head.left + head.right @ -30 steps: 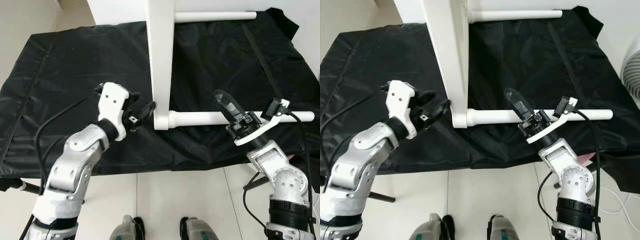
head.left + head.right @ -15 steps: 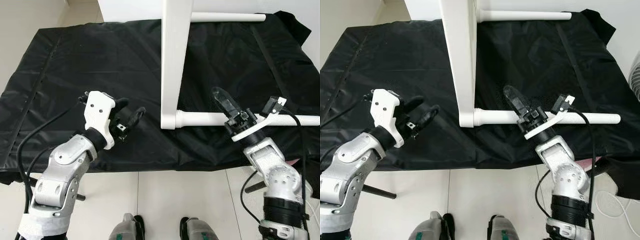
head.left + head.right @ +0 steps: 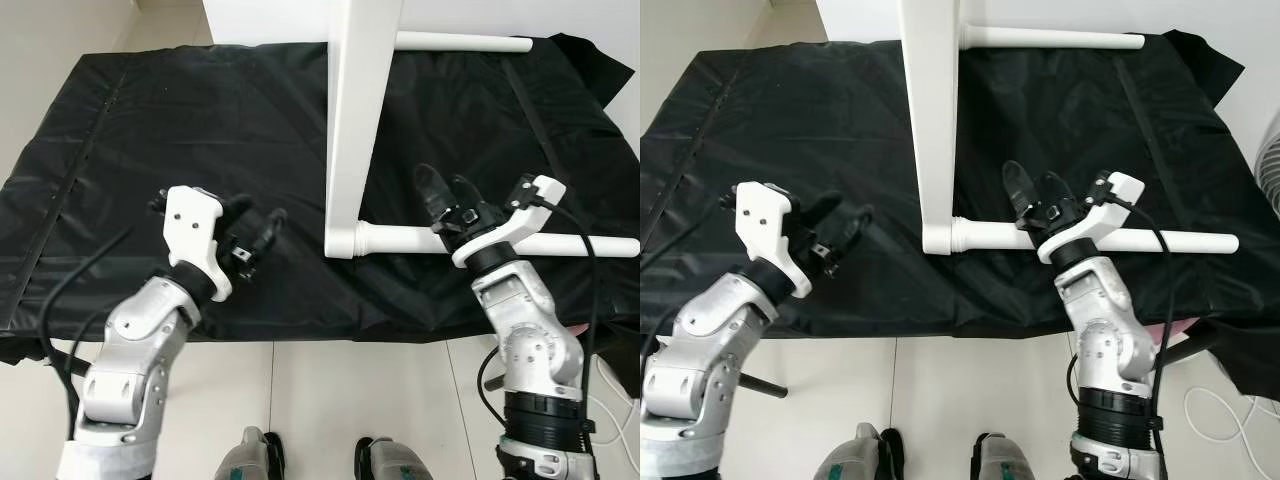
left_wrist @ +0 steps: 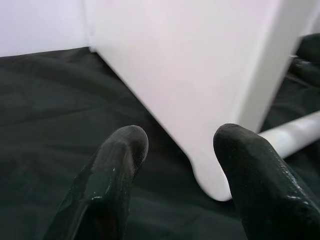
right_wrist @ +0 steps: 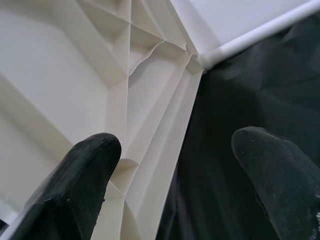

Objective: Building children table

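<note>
A white children's table top (image 3: 360,110) stands on its edge on a black cloth (image 3: 150,130). Its near leg (image 3: 520,243) sticks out to the right along the cloth, and a far leg (image 3: 460,42) does the same at the back. My left gripper (image 3: 258,215) is open, a short way left of the panel's lower corner and apart from it. The left wrist view looks between the fingers (image 4: 115,165) at that corner (image 4: 210,180). My right gripper (image 3: 443,185) is open just above the near leg, close to the panel. The right wrist view faces the ribbed underside (image 5: 100,75).
The cloth's front edge (image 3: 300,325) hangs over a pale tiled floor (image 3: 320,400), where my feet (image 3: 255,455) stand. A white fan (image 3: 1272,130) and a floor cable (image 3: 1230,410) sit at the far right. Bare cloth lies to the left.
The left gripper has drawn back leftward from the panel's lower corner. The right wrist has rolled, so both its fingers now show, and it sits closer to the panel. The camera also shifted.
</note>
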Controlling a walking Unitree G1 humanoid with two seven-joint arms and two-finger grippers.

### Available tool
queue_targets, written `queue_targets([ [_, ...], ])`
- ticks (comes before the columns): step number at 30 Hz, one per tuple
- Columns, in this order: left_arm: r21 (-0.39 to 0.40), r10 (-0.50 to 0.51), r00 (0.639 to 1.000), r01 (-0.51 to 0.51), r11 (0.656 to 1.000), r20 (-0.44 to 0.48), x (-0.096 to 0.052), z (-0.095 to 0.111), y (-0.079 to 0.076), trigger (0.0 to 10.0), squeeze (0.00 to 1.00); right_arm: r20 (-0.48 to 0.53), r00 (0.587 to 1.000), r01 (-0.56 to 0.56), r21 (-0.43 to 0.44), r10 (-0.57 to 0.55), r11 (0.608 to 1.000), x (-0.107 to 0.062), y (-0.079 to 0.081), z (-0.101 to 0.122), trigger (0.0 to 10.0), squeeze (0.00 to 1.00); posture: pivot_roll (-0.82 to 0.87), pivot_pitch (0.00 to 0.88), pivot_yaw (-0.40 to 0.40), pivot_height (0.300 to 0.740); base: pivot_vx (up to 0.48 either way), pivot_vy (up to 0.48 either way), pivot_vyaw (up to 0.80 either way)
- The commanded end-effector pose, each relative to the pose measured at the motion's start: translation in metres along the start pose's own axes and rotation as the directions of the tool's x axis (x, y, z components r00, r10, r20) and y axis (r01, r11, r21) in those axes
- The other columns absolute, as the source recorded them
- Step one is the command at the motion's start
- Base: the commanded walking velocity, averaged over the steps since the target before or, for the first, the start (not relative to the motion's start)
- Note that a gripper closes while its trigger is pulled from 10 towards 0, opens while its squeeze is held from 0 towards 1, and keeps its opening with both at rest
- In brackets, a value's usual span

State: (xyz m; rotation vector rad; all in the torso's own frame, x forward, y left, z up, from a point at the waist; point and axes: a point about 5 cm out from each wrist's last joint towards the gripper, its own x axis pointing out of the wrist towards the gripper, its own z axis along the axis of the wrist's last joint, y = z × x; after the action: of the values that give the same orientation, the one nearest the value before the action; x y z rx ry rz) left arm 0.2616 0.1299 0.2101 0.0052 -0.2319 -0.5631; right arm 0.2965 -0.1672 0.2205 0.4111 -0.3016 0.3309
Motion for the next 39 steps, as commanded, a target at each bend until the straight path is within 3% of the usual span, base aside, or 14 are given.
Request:
queue_targets([
  [1,-0.006,0.196,0.981,-0.196,0.981,0.004,-0.005,-0.001,0.011,10.0,0.00,0.017,0.999,0.032,-0.057,-0.031,0.998,-0.002,0.001,0.003,10.0,0.00,-0.10,0.136,0.047,0.740,0.000,0.000,0.00],
  [4,-0.003,0.198,0.980,-0.198,0.980,0.009,-0.004,-0.002,0.012,10.0,0.00,0.048,0.997,0.064,-0.167,-0.057,0.984,0.000,0.003,0.009,10.0,0.00,-0.09,0.137,0.037,0.740,0.000,0.000,0.00],
  [6,-0.001,0.227,0.974,-0.227,0.974,0.020,-0.003,-0.003,0.012,10.0,0.00,0.062,0.993,0.114,-0.327,-0.099,0.938,0.003,0.005,0.010,10.0,0.00,-0.09,0.145,0.029,0.740,0.000,0.000,0.00],
  [12,-0.033,0.254,0.966,-0.253,0.967,0.048,-0.005,-0.005,0.010,10.0,0.00,0.057,0.995,0.102,-0.453,-0.085,0.886,0.003,0.010,0.004,10.0,0.00,-0.09,0.139,0.026,0.740,0.000,0.000,0.00],
  [27,-0.108,0.349,0.931,-0.338,0.935,0.106,0.007,-0.020,0.007,10.0,0.00,0.107,0.980,0.200,-0.521,-0.169,0.830,0.001,0.006,-0.017,10.0,0.00,-0.10,0.112,0.020,0.740,0.000,0.000,0.00],
  [28,-0.129,0.338,0.933,-0.322,0.938,0.128,0.009,-0.019,0.005,10.0,0.00,0.108,0.982,0.189,-0.526,-0.155,0.830,0.000,0.006,-0.018,10.0,0.86,-0.10,0.113,0.023,0.740,0.000,0.000,0.00],
  [29,-0.144,0.329,0.933,-0.309,0.940,0.144,0.011,-0.018,0.004,10.0,0.00,0.109,0.984,0.180,-0.529,-0.144,0.829,0.000,0.007,-0.018,10.0,0.86,-0.10,0.115,0.022,0.740,0.000,0.000,0.00],
  [30,-0.152,0.324,0.933,-0.301,0.941,0.155,0.011,-0.017,0.003,10.0,0.36,0.110,0.984,0.175,-0.531,-0.137,0.829,0.000,0.007,-0.019,10.0,1.00,-0.10,0.115,0.022,0.740,0.000,0.000,0.00],
  [31,-0.152,0.324,0.933,-0.301,0.941,0.155,0.011,-0.017,0.003,10.0,0.36,0.110,0.984,0.175,-0.531,-0.137,0.829,0.000,0.007,-0.019,10.0,1.00,-0.10,0.115,0.022,0.740,0.000,0.000,0.00],
  [32,-0.154,0.336,0.930,-0.314,0.937,0.152,0.012,-0.017,0.004,10.0,1.00,0.114,0.983,0.182,-0.531,-0.143,0.827,0.001,0.006,-0.019,10.0,1.00,-0.10,0.114,0.023,0.740,0.000,0.000,0.00],
  [36,-0.139,0.355,0.924,-0.336,0.932,0.146,0.012,-0.018,0.005,10.0,1.00,0.119,0.981,0.194,-0.535,-0.154,0.822,0.002,0.006,-0.019,10.0,1.00,-0.10,0.113,0.023,0.740,0.000,0.000,0.00],
  [37,-0.113,0.380,0.914,-0.366,0.924,0.144,0.012,-0.019,0.007,10.0,0.00,0.123,0.978,0.206,-0.540,-0.166,0.816,0.002,0.005,-0.020,10.0,0.00,-0.10,0.111,0.025,0.740,0.000,0.000,0.00],
  [38,-0.101,0.404,0.903,-0.393,0.914,0.142,0.010,-0.019,0.009,10.0,0.00,0.123,0.978,0.208,-0.532,-0.168,0.821,0.001,0.006,-0.022,10.0,1.00,-0.10,0.104,0.026,0.740,0.000,0.000,0.00],
  [39,-0.104,0.413,0.898,-0.401,0.910,0.151,0.008,-0.019,0.010,10.0,0.00,0.123,0.978,0.208,-0.530,-0.168,0.822,0.000,0.006,-0.024,10.0,1.00,-0.10,0.098,0.026,0.740,0.000,0.000,0.00],
])
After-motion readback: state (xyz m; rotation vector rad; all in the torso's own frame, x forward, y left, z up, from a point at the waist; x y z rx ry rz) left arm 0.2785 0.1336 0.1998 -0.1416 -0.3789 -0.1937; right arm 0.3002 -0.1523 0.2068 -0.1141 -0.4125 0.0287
